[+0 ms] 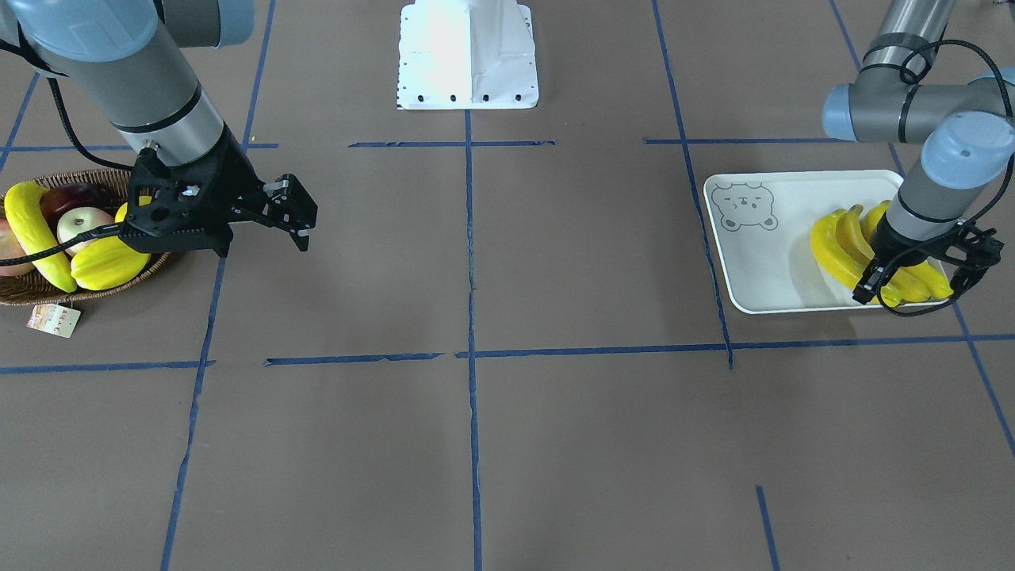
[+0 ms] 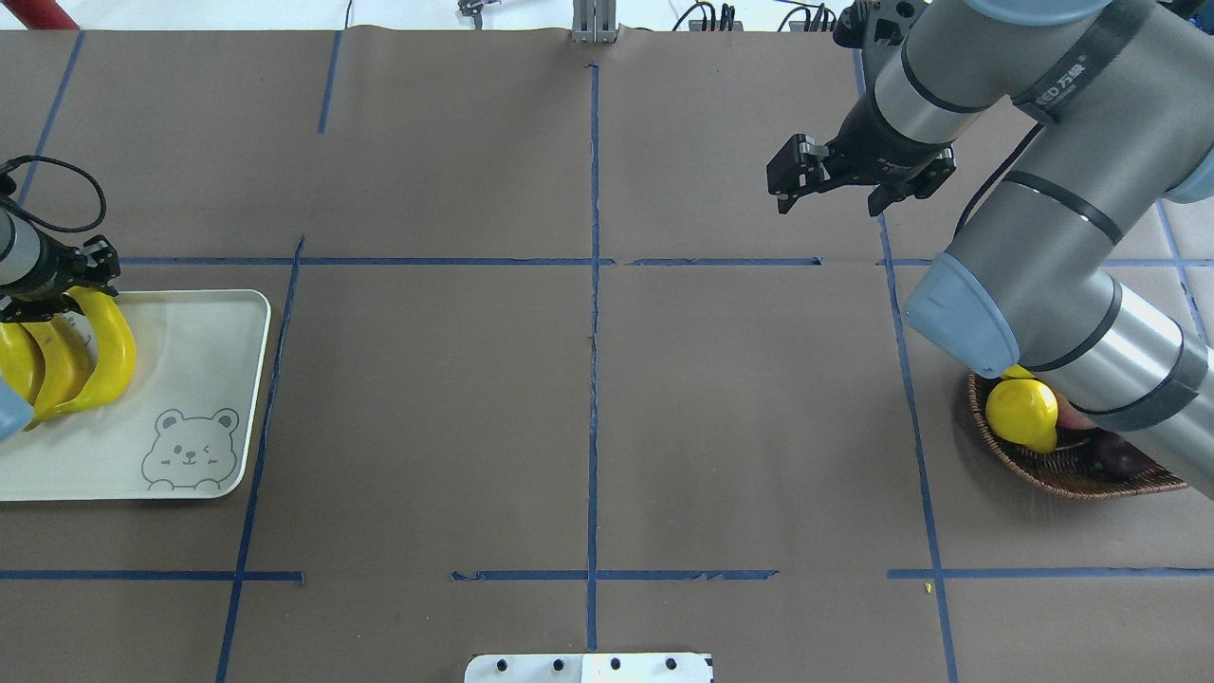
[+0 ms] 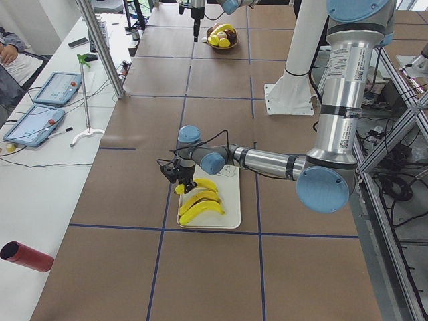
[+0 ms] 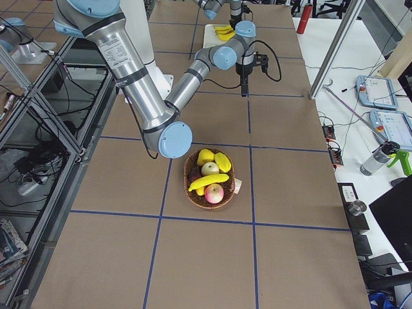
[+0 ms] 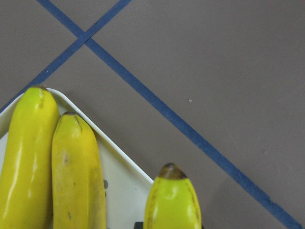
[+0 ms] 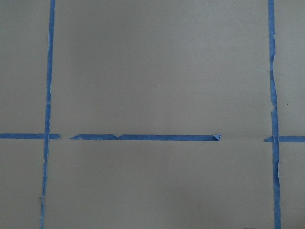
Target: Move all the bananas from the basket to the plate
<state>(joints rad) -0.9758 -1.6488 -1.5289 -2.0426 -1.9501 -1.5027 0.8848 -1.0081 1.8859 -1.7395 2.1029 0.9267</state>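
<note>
Inspection of the plate (image 1: 773,266): you have a pale, smooth rectangular tray with rounded corners and a grey bear face (image 1: 743,208) printed in one corner. Three bananas (image 1: 836,246) lie on it side by side. They are long, curved and glossy yellow with dark tips, crowded toward the end away from the bear.

The left gripper (image 1: 916,281) sits low over the outermost of these three. You cannot tell from any view whether its jaws pinch that fruit or stand apart from it.

A fourth banana (image 1: 32,230) lies in the basket (image 1: 47,297), a shallow round bowl of brown woven wicker with a paper tag (image 1: 54,319) at its rim. This one rests across the middle beside a ridged yellow starfruit (image 1: 107,266) and a pale apple (image 1: 79,224).

The right gripper (image 1: 301,226) hangs just beside the basket over the matte brown table (image 1: 476,444), fingers spread and holding nothing.
</note>
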